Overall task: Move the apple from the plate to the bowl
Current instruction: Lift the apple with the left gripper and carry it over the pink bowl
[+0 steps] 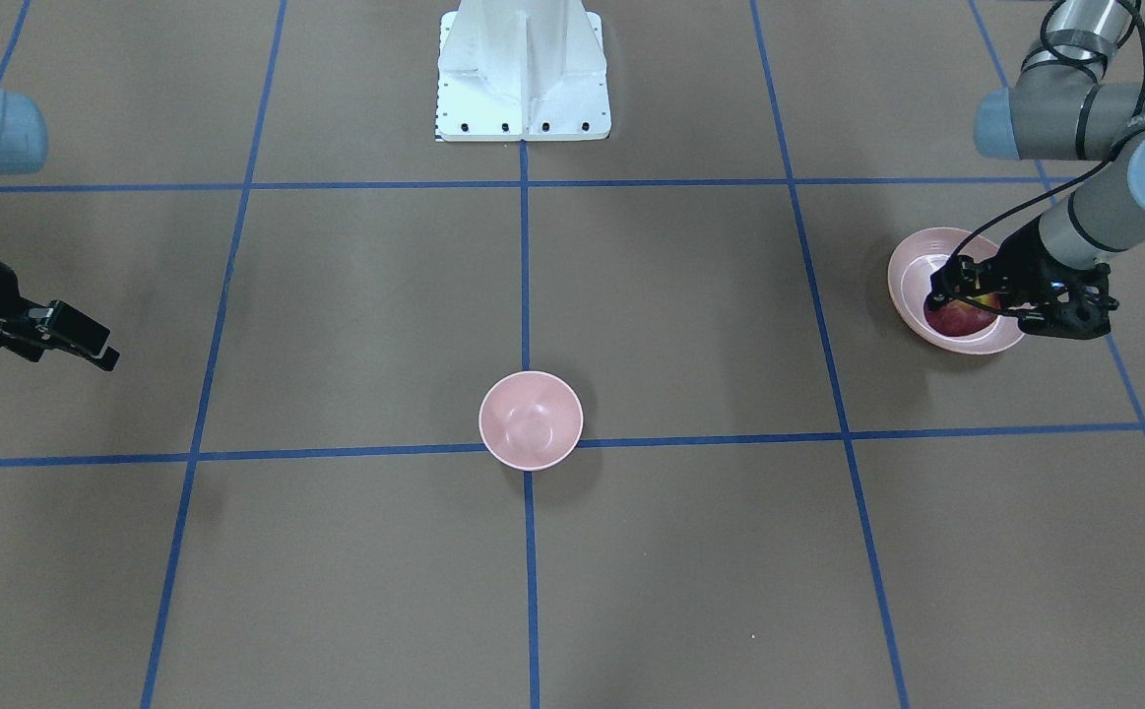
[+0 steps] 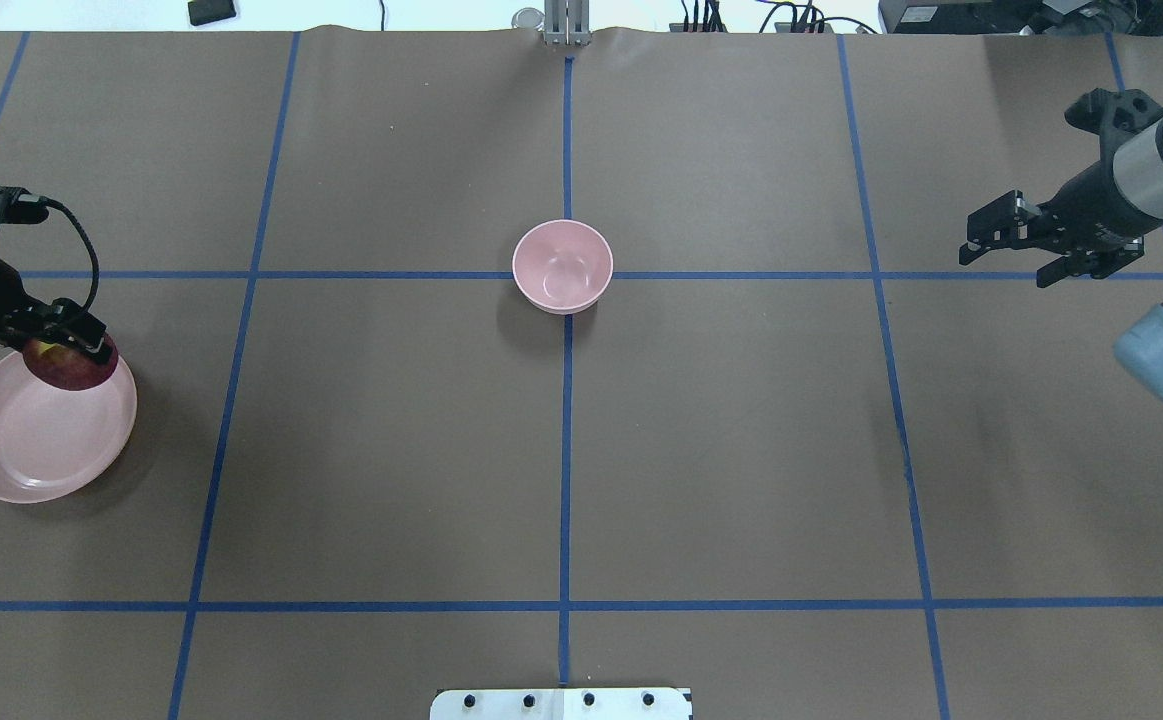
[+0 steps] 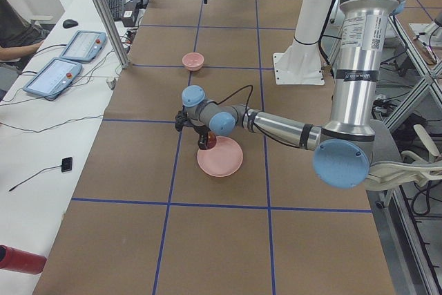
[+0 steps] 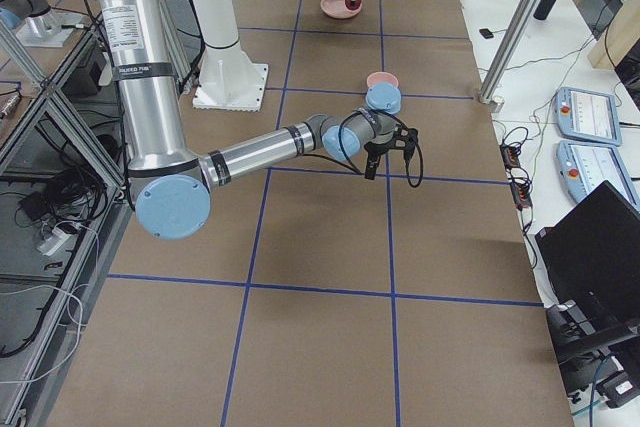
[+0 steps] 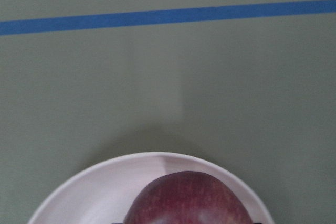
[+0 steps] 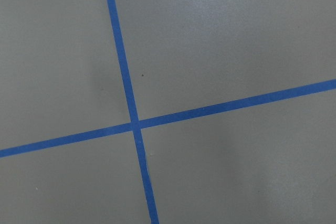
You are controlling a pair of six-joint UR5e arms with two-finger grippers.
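The dark red apple (image 2: 71,370) is held up over the far edge of the wide pink plate (image 2: 31,450) at the table's left end. My left gripper (image 2: 66,345) is down over the apple with its fingers on either side, shut on it. The left wrist view shows the apple (image 5: 189,200) over the plate. The front view shows the apple (image 1: 956,319) and the plate (image 1: 912,261) too. The small deep pink bowl (image 2: 562,265) stands empty at the table's middle. My right gripper (image 2: 1006,245) hovers open and empty at the far right.
Blue tape lines divide the brown table into squares. The white robot base (image 1: 523,79) stands at the robot's edge. Open table lies between the plate and the bowl (image 1: 531,420). The right wrist view shows only bare table and a tape crossing.
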